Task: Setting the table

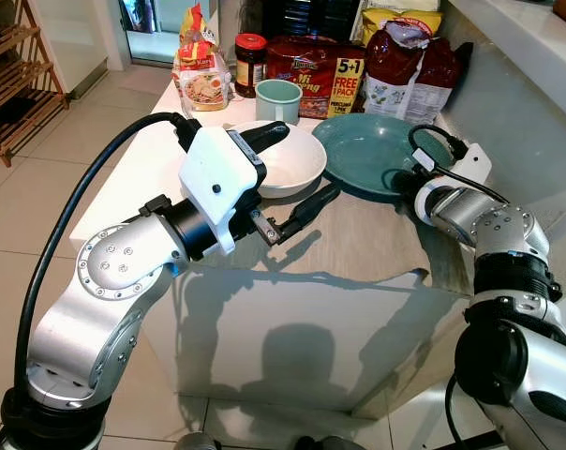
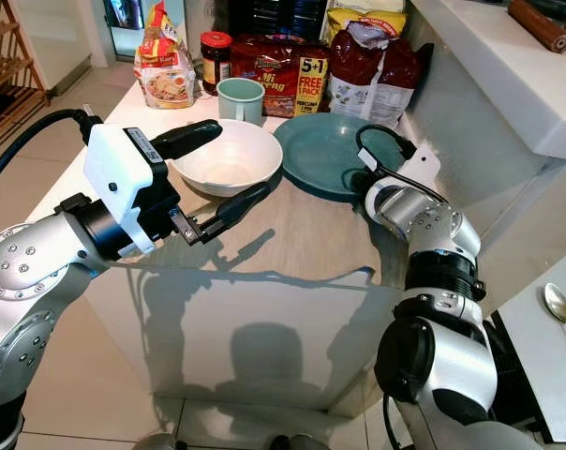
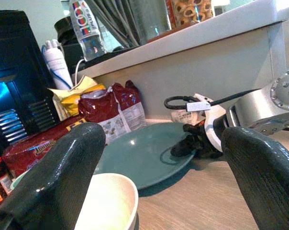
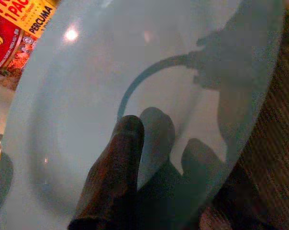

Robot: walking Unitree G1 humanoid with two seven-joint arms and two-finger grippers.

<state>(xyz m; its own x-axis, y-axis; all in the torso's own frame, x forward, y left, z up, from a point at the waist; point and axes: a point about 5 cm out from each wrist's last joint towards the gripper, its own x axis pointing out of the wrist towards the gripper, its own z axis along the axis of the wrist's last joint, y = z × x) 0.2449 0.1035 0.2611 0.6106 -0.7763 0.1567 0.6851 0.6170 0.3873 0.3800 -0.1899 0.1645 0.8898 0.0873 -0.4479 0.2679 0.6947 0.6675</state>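
A white bowl [image 1: 288, 167] and a teal plate [image 1: 363, 150] sit side by side on the wooden table [image 1: 358, 246]. My left gripper [image 2: 238, 161] is open, one finger [image 2: 194, 138] above the bowl's near rim and the other [image 2: 245, 202] low beside it, touching nothing. At the plate's near right rim is my right gripper [image 1: 400, 183]. The right wrist view has one finger [image 4: 116, 177] lying on top of the plate [image 4: 87, 86], with the other hidden under the rim. From the left wrist view, that gripper [image 3: 190, 143] pinches the plate's edge [image 3: 139, 153].
A green mug [image 1: 278, 100], a red-lidded jar [image 1: 250, 64] and several food packets [image 1: 400, 70] crowd the back of the table. A white counter wall [image 1: 508, 112] rises on the right. A wooden rack [image 1: 11, 75] stands at left. A spoon [image 2: 557, 305] lies on a white surface at right.
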